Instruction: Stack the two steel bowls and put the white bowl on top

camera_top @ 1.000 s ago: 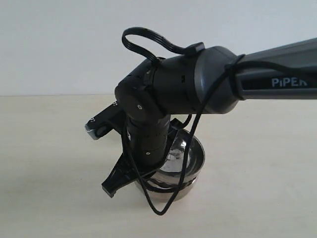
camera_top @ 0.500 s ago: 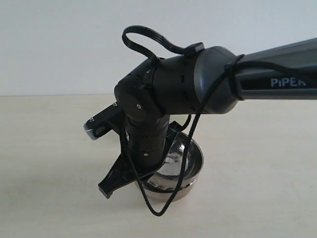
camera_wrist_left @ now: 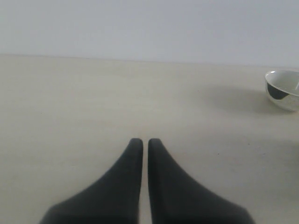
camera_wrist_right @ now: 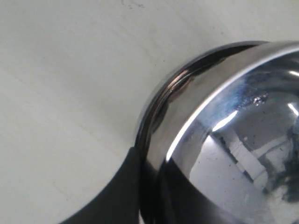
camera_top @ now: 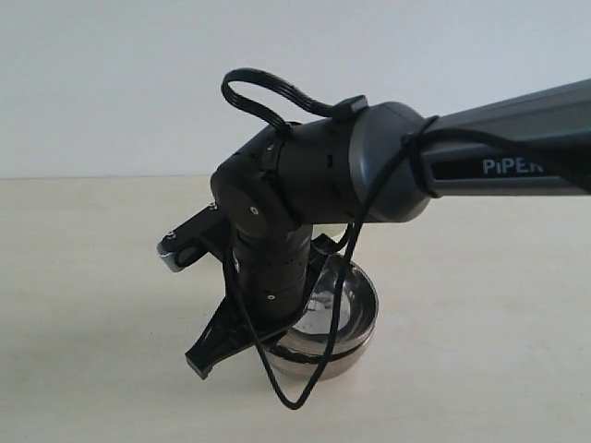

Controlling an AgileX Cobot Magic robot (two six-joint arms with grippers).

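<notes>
Right gripper [camera_wrist_right: 148,184]: clamped on the rim of the upper steel bowl [camera_wrist_right: 233,140]. One dark finger [camera_wrist_right: 124,186] lies against the outside of the wall. A dark shape shows on the inside, and the thin steel edge runs between them.

Upper steel bowl: sits nested inside the lower steel bowl [camera_wrist_right: 180,84]. The lower bowl's rim curves around it just beyond the gripper, with a narrow dark gap between the two walls. Both bowls are mirror-bright, and the upper bowl's interior shows smeared reflections.

Exterior view: the right arm [camera_top: 499,166], marked PiPER, reaches across and angles down onto the stack. The stack rests on the pale surface [camera_top: 480,369] directly beneath the wrist. The outer finger points down past the near side of the stack. A black cable [camera_top: 295,397] loops below the wrist in front of the bowls.

Left gripper [camera_wrist_left: 145,142]: fingers drawn together with only a slim slit between the tips, nothing held. It hangs over bare surface.

White bowl [camera_wrist_left: 283,89]: upright on the surface, ahead of the left gripper and off to one side, well apart from it. It is partly cut off at the edge of the left wrist view. I cannot tell how far it lies from the steel stack.
</notes>
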